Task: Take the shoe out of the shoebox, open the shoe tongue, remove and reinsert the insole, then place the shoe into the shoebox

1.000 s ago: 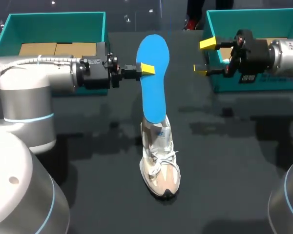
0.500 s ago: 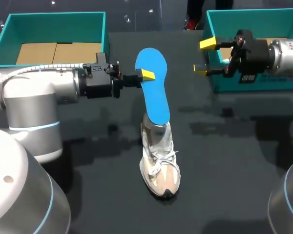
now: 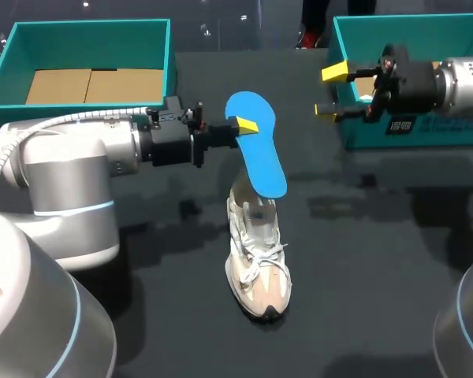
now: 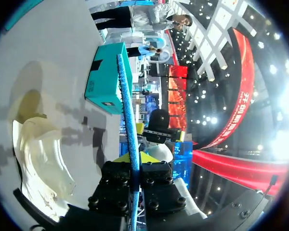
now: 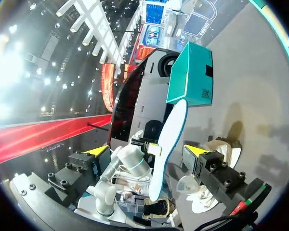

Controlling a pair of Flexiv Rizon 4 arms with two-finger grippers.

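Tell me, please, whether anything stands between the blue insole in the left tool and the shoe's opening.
Nothing visible does: the left tool holds the insole with its lower end at the opening of the shoe.

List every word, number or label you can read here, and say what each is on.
Right hand: white marking on its body, too blurred to read.
Shoebox: dark label on its side, too small to read.
Nothing else legible.

My head view is filled by a dark, matte table. Light comes from overhead, and I can see soft, blurred shadows lying in patches across its middle.
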